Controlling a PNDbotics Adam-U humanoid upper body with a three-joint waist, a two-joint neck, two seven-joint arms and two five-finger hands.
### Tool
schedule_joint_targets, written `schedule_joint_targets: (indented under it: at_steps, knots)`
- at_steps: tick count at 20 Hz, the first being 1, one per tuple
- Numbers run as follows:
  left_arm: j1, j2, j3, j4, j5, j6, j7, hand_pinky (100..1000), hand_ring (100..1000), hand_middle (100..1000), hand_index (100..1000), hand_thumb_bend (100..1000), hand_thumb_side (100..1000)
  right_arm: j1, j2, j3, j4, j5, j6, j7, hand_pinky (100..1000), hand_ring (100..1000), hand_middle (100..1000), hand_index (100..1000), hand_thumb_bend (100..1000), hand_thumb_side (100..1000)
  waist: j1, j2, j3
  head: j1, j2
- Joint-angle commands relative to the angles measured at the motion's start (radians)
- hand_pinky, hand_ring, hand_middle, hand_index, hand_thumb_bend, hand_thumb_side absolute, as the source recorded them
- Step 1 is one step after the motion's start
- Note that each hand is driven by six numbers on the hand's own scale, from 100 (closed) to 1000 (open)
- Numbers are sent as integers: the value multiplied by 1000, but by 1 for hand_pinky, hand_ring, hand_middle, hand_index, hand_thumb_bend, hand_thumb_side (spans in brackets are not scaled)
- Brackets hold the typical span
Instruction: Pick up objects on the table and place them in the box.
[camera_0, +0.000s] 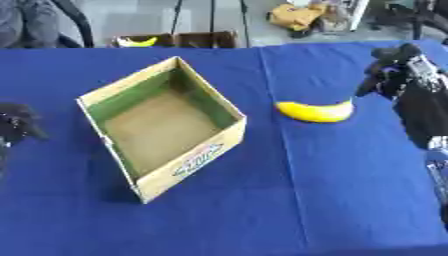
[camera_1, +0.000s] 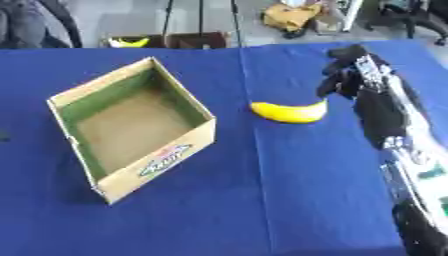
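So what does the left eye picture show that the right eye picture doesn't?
Only the left eye view shows the robot's left hand, a dark shape at the left edge of the blue table; its fingers cannot be made out. Only the right eye view shows the long stretch of the right arm running down to the lower right corner. Both show the empty cardboard box, the yellow banana lying to its right, and the right hand just beyond the banana's tip, not holding it.

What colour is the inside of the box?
The box has green inner walls, brown floor; clearest in left eye view.
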Motion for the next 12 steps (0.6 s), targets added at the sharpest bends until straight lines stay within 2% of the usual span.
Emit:
schedule_joint_targets:
  at_steps: [1,2,3,7,12]
  knots:
    - [-9,26,1,-23,-1,-1,0,533,457,532,651,232,1000,-31,-76,-6,11,25,-2,16,530,500,541,749,100,628,-3,-15,1,-4,1]
    - [-9,26,1,-23,-2,-1,0,533,457,532,651,232,1000,-38,-92,-7,20,34,-4,25,530,500,541,749,100,628,-4,-15,1,-4,2]
    - [-8,27,1,-23,-2,-1,0,533,457,532,651,232,1000,-49,-115,-7,30,45,-7,35,535,505,550,760,100,587,-5,-16,1,-3,0]
    - [-7,31,0,-22,-3,0,0,533,457,532,651,231,1000,-102,-214,4,90,113,-27,91,554,529,585,803,100,514,-9,-17,1,-4,3]
    - [-5,35,-1,-21,-3,-1,-1,533,457,532,651,231,1000,-198,-302,34,232,255,-61,230,610,605,666,850,100,399,-12,-21,4,-15,6]
